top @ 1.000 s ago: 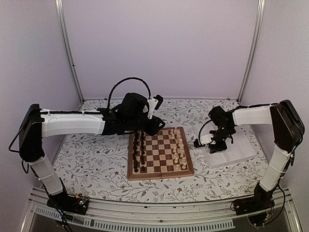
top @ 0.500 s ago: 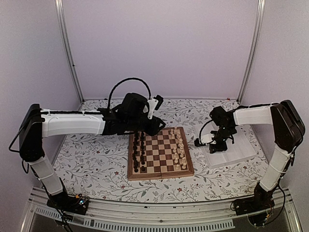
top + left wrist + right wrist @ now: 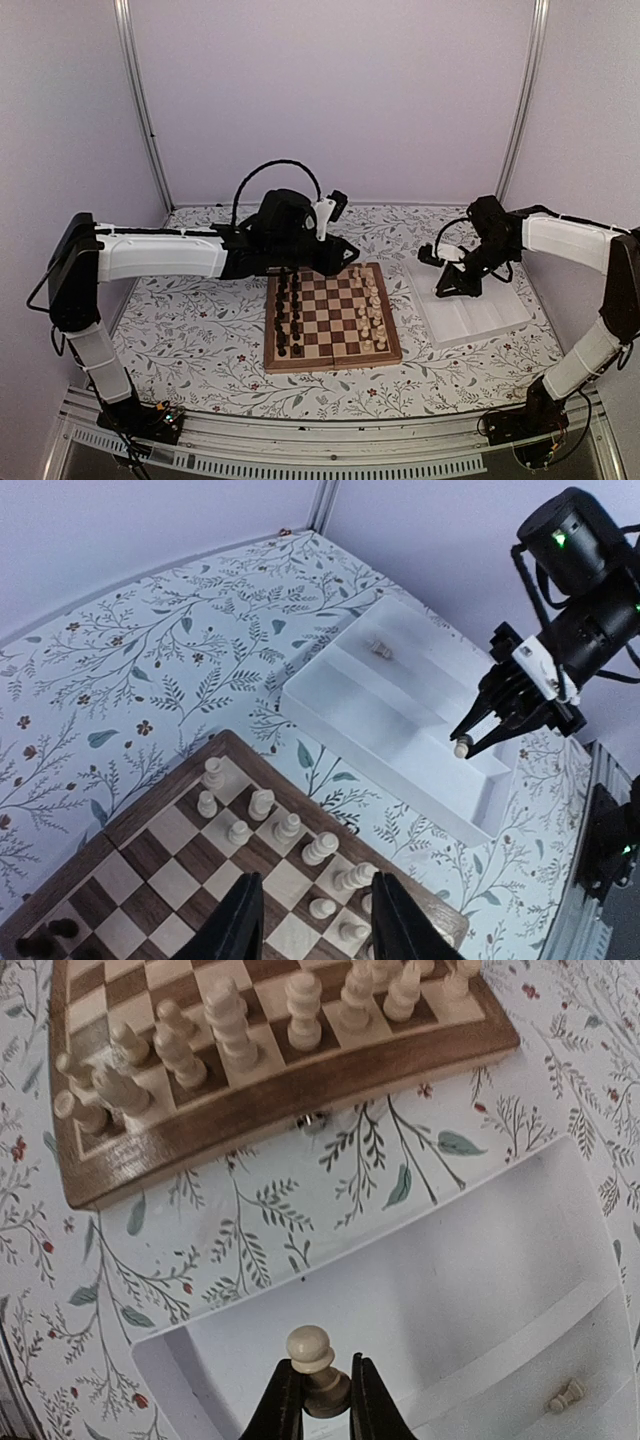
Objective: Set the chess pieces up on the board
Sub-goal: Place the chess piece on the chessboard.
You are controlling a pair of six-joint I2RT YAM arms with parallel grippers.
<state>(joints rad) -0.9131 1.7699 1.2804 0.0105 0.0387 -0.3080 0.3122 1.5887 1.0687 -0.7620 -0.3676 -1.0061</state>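
The board [image 3: 333, 364] lies mid-table, with dark pieces [image 3: 288, 315] along its left side and cream chess pieces [image 3: 370, 305] along its right side. My right gripper [image 3: 322, 1365] is shut on a cream pawn [image 3: 309, 1345], held upright above the white tray [image 3: 480, 1290]. From the left wrist the pawn [image 3: 461, 747] shows at that gripper's tip [image 3: 470, 742], hanging over the tray [image 3: 400, 720]. One more cream piece [image 3: 566, 1395] lies in the tray. My left gripper [image 3: 315, 910] hovers open over the board's cream rows [image 3: 290, 830] with nothing between its fingers.
The white ridged tray [image 3: 475, 310] sits to the right of the board on the floral tablecloth. The board's brown rim [image 3: 280, 1090] lies a short stretch of cloth beyond the tray's near wall. Walls and metal posts close in the back and sides.
My right gripper has shut on the cream pawn and lifted it, pulling up and back from the tray's left end. The left arm shifted slightly right.
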